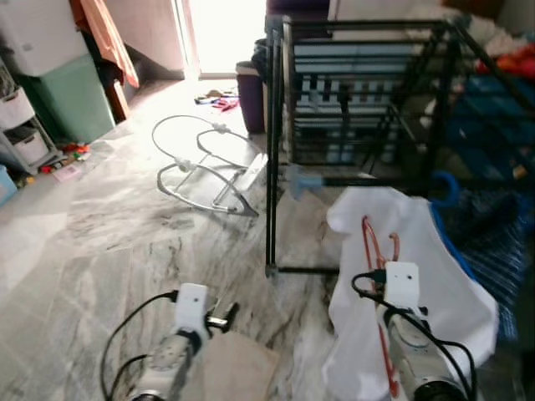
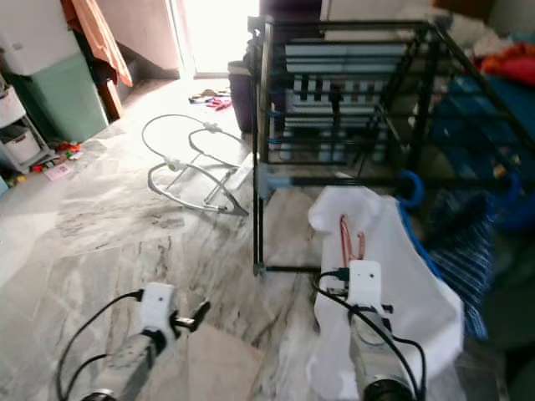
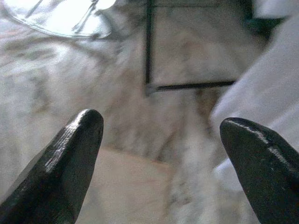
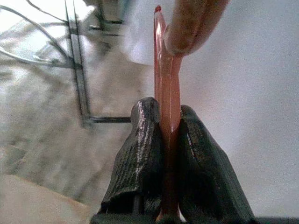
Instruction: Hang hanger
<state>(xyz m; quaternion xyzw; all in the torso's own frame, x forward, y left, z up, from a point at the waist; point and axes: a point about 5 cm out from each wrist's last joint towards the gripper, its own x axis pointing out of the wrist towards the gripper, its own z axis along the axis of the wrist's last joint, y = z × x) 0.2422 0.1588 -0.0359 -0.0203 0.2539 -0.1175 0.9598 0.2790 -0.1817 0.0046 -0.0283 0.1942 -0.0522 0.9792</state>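
My right gripper [image 4: 166, 111] is shut on a red-orange hanger [image 4: 167, 70], pinched edge-on between the two black fingers. The hanger [image 1: 369, 240] is empty; a white garment [image 1: 439, 288] hangs low at the front right, just before the black drying rack [image 1: 359, 92]. The rack's upright post [image 1: 272, 167] stands to the left of the garment. My left gripper [image 3: 161, 122] is open and holds nothing. It hovers low at the front left [image 1: 222, 317] over the marble floor.
A metal bouncer frame [image 1: 209, 171] lies on the floor left of the rack. A tan floor tile lies between my arms. Blue cloth and a basket [image 1: 493, 225] crowd the right side. A green cabinet [image 1: 71, 96] and drawers stand far left; a purple bin [image 1: 249, 96] stands behind.
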